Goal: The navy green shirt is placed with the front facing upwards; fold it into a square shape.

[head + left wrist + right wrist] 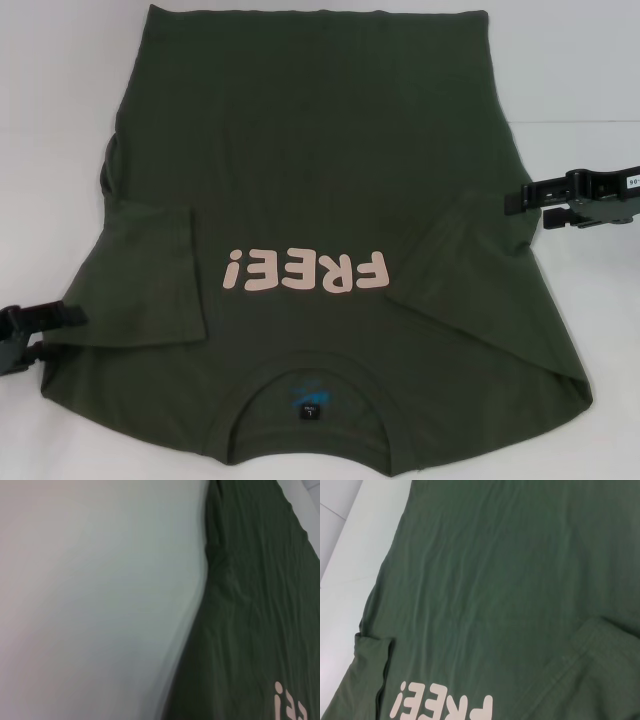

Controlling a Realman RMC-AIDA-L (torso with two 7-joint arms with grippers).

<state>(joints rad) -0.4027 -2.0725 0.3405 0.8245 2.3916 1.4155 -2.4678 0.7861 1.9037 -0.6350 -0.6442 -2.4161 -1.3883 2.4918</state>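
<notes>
One navy green shirt (320,180) lies front up on a white table (580,80), collar toward the robot and hem at the far side. Both short sleeves are folded inward onto the chest, one on each side of the single line of pale pink lettering (305,272), which reads upside down from the head camera as "FREE!". One small black neck label (310,411) sits inside the collar; the blue print beside it is too small to read. The nearest edge of the collar and shoulders is just inside the bottom of the head view.

Two grippers are in sight. The left gripper (70,316) hovers at the shirt's left edge beside the folded sleeve, most of its body cut off by the frame. The right gripper (518,207) sits at the shirt's right edge, level with the mid-body. Both grippers are open.

The left wrist camera takes in the table and the shirt's side edge, with only the end of the lettering visible. The right wrist camera takes in the wrinkled shirt body, both folded sleeves and most of the lettering, its lower part cut off.
</notes>
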